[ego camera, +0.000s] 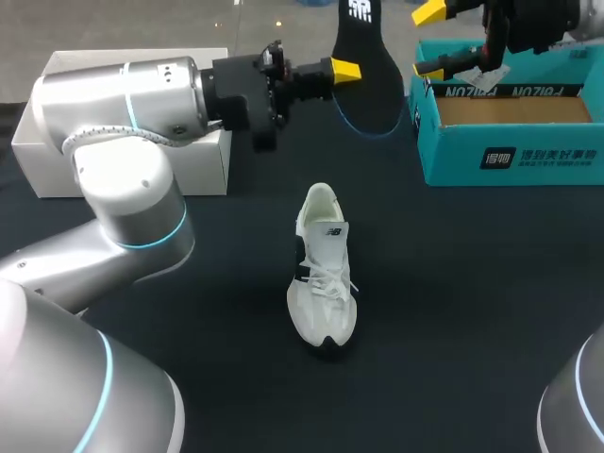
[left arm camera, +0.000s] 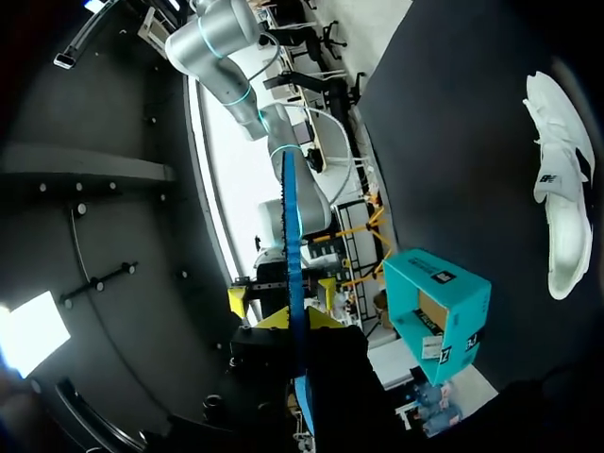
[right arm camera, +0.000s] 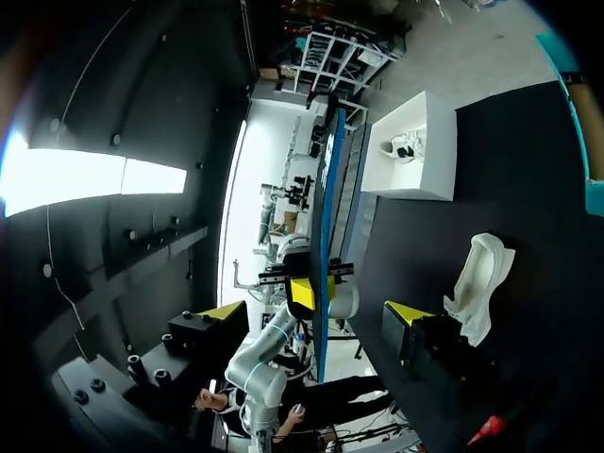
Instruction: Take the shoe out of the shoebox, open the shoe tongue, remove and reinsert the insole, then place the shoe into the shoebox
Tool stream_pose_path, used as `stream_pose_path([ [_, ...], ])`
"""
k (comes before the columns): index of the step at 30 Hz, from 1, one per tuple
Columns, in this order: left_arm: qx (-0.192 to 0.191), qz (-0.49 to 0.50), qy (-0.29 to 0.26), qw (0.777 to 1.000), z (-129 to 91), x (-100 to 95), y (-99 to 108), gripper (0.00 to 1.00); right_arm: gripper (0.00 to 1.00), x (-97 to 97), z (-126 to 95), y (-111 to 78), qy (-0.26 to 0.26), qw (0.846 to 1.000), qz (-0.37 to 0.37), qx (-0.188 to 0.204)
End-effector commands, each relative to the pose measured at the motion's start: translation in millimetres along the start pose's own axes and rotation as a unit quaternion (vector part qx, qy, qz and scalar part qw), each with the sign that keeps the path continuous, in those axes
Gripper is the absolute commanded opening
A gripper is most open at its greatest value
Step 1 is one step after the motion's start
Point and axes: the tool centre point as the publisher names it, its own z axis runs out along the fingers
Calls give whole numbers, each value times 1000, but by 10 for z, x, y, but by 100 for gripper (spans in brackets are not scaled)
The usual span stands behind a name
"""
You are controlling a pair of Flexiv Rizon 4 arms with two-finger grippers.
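Observation:
The white shoe [ego camera: 324, 283] lies on the dark table, toe toward me, also visible in the left wrist view [left arm camera: 562, 189] and the right wrist view [right arm camera: 481, 274]. My left gripper [ego camera: 347, 69] is held high over the table's back, shut on the black insole [ego camera: 370, 66], which stands upright with a blue edge. In its own view the insole [left arm camera: 294, 274] runs edge-on between the left gripper [left arm camera: 293, 316] fingers. My right gripper [ego camera: 429, 38] hangs just right of the insole, open wide. From the right wrist, the insole [right arm camera: 326, 226] stands beyond the spread fingers of the right gripper [right arm camera: 316, 316], untouched.
The open teal shoebox [ego camera: 510, 156] sits at the back right, under and behind my right gripper, with a paper tag at its far wall. A white box [ego camera: 123, 160] stands at the back left beneath my left arm.

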Motion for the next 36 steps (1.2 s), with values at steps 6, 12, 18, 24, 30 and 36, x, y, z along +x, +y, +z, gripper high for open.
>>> stream_pose_path([
  [6, 8, -31, -18, 999, -147, -48, 24, 0, 100, -28, -153, -469, -28, 990, -17, -134],
  [12, 12, -40, -32, 999, -170, -91, 22, 0, 100, -115, -191, -583, -21, 988, -5, -152],
  [18, 49, -57, -4, 997, -167, -116, 17, 0, 100, -202, -193, -631, -29, 985, -2, -171],
  [24, 85, -46, 28, 995, -141, -118, 3, 0, 100, -202, -193, -631, -29, 985, -2, -171],
  [30, 85, -46, 28, 995, -141, -118, 3, 0, 100, -202, -193, -631, -29, 985, -2, -171],
  [36, 85, -46, 28, 995, -141, -118, 3, 0, 100, -202, -193, -631, -29, 985, -2, -171],
])
